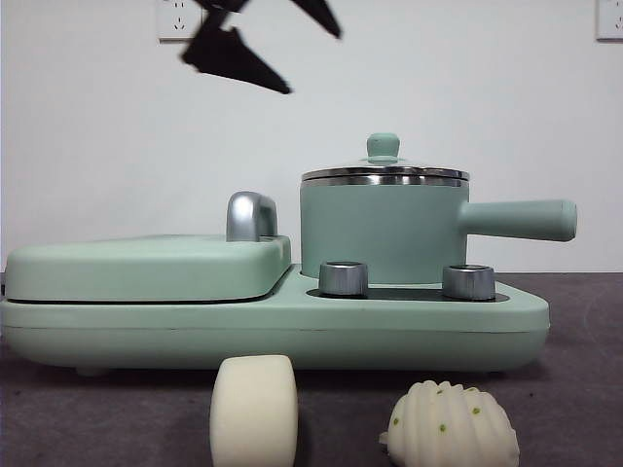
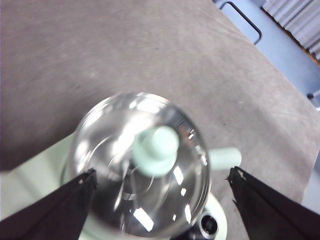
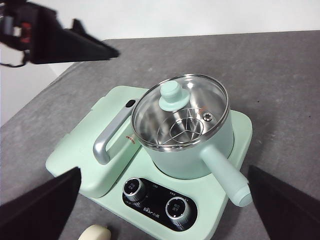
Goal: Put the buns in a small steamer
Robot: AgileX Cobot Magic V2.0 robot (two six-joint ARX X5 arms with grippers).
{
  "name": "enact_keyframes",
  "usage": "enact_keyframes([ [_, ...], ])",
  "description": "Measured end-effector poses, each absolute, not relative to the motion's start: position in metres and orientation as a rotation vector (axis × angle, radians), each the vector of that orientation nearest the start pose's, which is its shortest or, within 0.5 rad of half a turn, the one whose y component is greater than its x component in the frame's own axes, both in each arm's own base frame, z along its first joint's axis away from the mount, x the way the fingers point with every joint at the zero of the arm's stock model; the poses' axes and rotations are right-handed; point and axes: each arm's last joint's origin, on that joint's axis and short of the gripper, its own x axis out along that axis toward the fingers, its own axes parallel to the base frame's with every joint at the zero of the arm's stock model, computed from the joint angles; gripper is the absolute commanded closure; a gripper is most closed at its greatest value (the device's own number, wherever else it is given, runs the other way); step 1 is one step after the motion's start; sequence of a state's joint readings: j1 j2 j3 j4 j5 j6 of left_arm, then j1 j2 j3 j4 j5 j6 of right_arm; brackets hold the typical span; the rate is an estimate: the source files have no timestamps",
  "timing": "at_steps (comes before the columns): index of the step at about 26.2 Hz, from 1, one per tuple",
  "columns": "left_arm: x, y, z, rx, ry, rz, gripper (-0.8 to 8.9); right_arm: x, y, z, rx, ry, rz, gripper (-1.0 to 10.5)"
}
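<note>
Mint-green cooker (image 1: 292, 331) on grey table (image 1: 584, 389), flat griddle (image 1: 146, 265) beside steamer (image 1: 382, 233). Steamer upright on cooker, glass lid (image 3: 180, 112) on, handle (image 1: 521, 219) pointing sideways. Left gripper (image 2: 162, 190) above lid knob (image 2: 156, 150), jaws wide apart, holding nothing. Right gripper (image 3: 165, 210) high over cooker, jaws apart, empty. Smooth bun (image 1: 254, 409) and ridged bun (image 1: 450, 426) on table in front of cooker, apart.

Low front, wrists overhead (shared steamer (image 1: 384, 229))
</note>
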State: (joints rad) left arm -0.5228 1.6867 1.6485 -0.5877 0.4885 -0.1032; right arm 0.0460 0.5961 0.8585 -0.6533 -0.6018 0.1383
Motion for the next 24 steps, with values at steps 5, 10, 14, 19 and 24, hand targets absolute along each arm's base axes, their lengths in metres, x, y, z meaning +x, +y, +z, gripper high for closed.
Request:
enact_keyframes([
  [5,0.324,-0.234,0.359,0.014,0.672,-0.928,3.8,0.106,0.021,0.338,0.241,0.427,0.613,4.1],
  [10,0.321,-0.261,0.346,0.129,0.659,-0.885,3.8,0.106,0.021,0.338,0.241,0.427,0.613,4.1],
  [14,0.316,-0.281,0.331,0.217,0.667,-0.894,3.8,0.106,0.021,0.338,0.241,0.427,0.614,4.1],
  [19,0.321,-0.285,0.32,0.264,0.678,-0.84,3.81,0.106,0.021,0.338,0.241,0.427,0.614,4.1],
  [24,0.324,-0.289,0.31,0.272,0.702,-0.838,5.06,0.106,0.021,0.338,0.241,0.428,0.614,4.1],
])
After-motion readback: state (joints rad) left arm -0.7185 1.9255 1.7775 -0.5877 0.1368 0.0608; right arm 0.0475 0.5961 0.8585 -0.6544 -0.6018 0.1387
